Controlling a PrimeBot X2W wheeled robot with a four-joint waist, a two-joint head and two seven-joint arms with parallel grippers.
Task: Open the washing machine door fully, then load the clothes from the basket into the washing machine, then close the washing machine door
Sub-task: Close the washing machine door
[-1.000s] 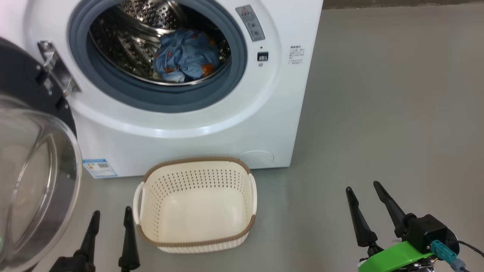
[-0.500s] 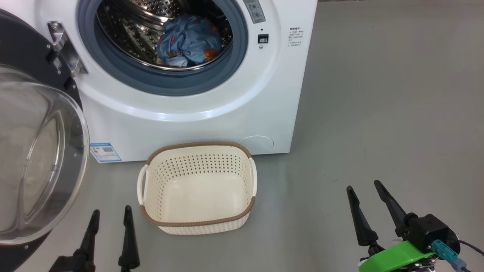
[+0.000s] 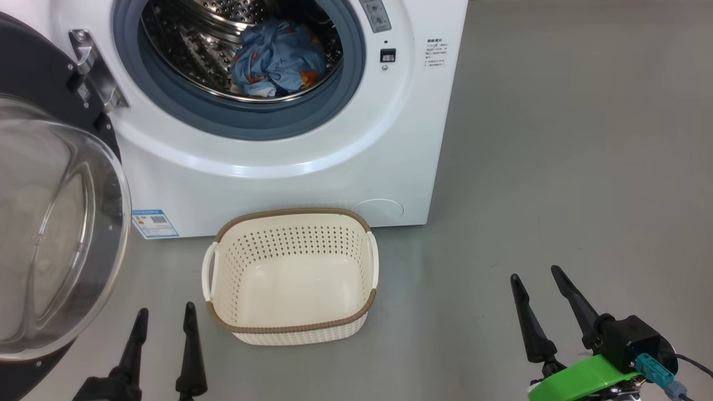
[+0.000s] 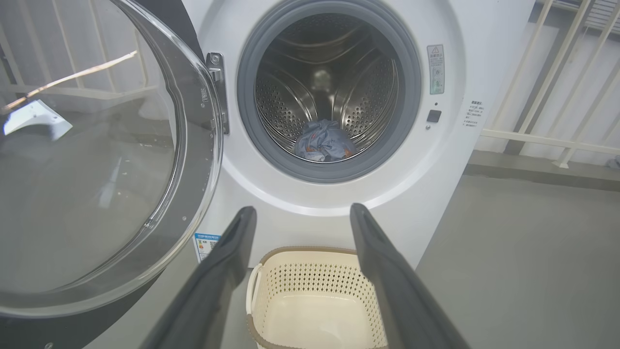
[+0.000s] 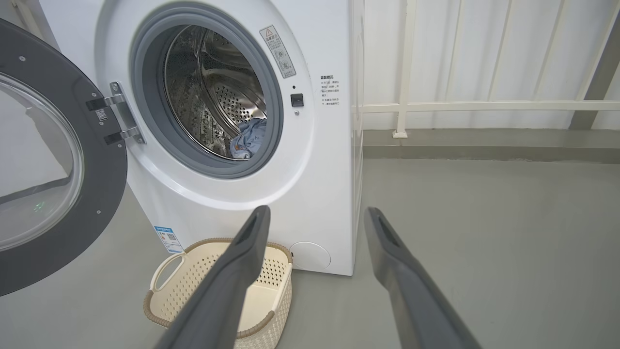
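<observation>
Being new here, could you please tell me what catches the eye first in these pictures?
The big white front-loading washing machine fills the upper head view, its round glossy black glass-bowled door swung wide open on the left. A bundle of blue orange-printed fabric lies low in its steel drum. On the grey floor just in front of it stands a small cream perforated plastic basket, empty.

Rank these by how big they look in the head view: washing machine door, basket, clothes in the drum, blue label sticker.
1. washing machine door, though it is nearest the camera and cut off by the frame edge
2. basket
3. clothes
4. blue label sticker
</observation>
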